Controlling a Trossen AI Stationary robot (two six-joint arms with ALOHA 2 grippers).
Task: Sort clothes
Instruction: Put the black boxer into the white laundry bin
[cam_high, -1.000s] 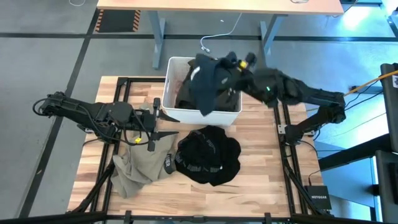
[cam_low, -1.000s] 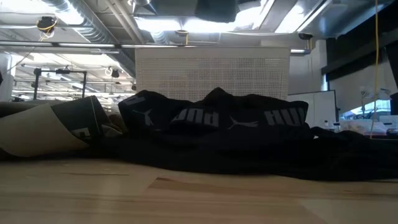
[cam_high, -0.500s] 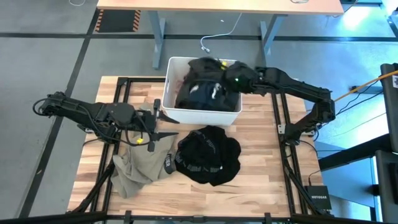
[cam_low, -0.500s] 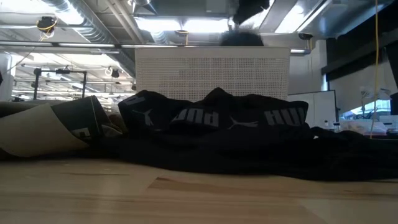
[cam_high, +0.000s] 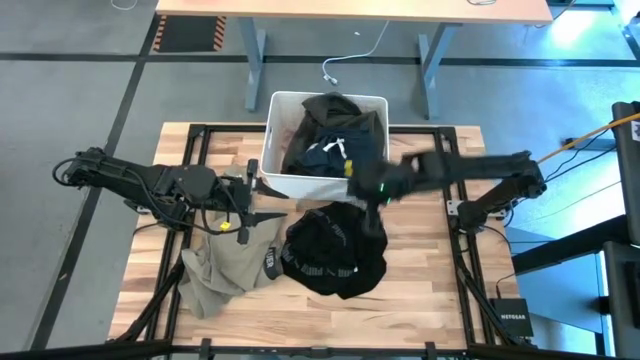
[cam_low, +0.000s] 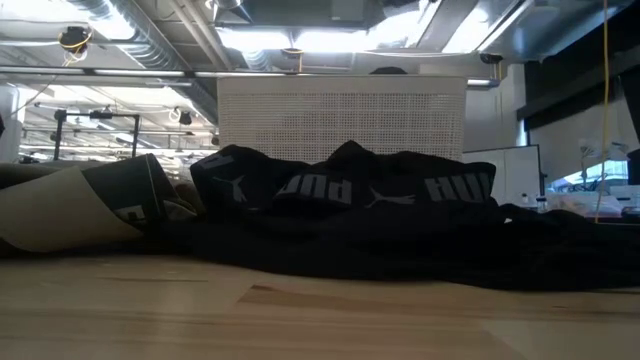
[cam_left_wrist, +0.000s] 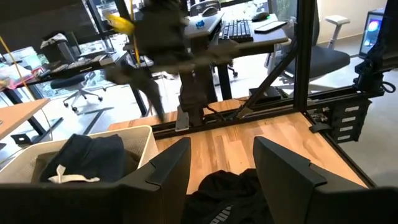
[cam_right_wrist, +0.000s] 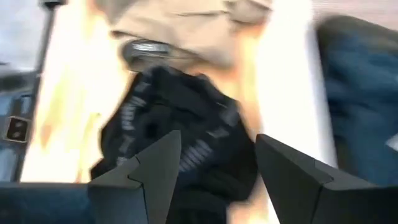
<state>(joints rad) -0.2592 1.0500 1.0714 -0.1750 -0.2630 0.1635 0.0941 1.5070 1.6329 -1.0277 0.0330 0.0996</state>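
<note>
A black garment with white lettering lies crumpled on the table's middle. A khaki garment lies to its left. Dark clothes are piled in the white bin at the far side. My right gripper is open, blurred, just in front of the bin's near wall and above the black garment's far edge, touching nothing. My left gripper hovers open above the khaki garment's far end.
The table's wooden top shows bare to the right of the black garment and along the near edge. Black frame rails run along both sides. A desk stands beyond the bin.
My right gripper held a dark garment hanging over the bin. It has let go, and that garment now lies in the bin. The gripper has then swung toward the near edge and down, but is still high above the black garment.
</note>
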